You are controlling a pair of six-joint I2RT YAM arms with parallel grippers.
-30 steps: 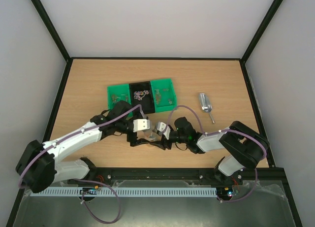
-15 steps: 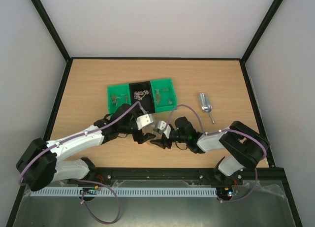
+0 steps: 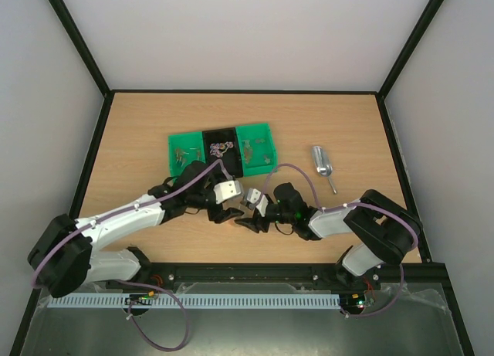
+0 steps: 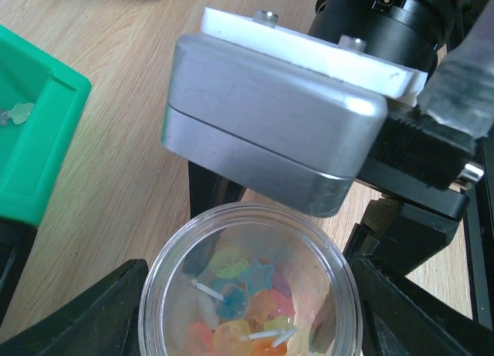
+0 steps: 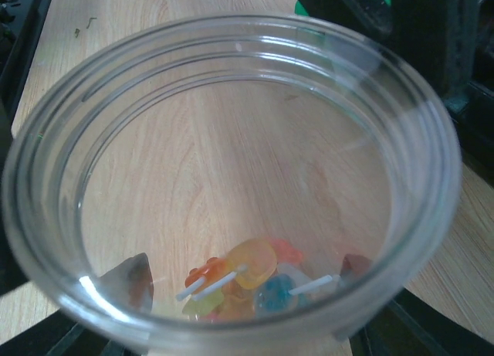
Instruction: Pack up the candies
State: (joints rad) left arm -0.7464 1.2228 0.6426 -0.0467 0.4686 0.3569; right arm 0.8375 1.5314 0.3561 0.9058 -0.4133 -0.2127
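A clear jar (image 4: 251,240) holds several small coloured candies (image 4: 247,306), some on white sticks. My left gripper (image 4: 251,294) has a black finger against each side of the jar and looks shut on it. My right gripper (image 5: 243,275) is shut on the same jar (image 5: 231,140); its fingertips (image 5: 133,283) show through the glass beside the candies (image 5: 255,283). In the top view both grippers meet at the table's front middle, left gripper (image 3: 229,211), right gripper (image 3: 249,217). More candies (image 3: 220,147) lie in the green tray (image 3: 266,128).
A metal scoop (image 3: 322,164) lies on the table right of the tray. The right wrist's silver block (image 4: 270,132) hangs just above the jar in the left wrist view. The tray corner (image 4: 35,140) is close on the left.
My left gripper has moved only a little, staying at the jar held by my right gripper. The right arm has barely moved.
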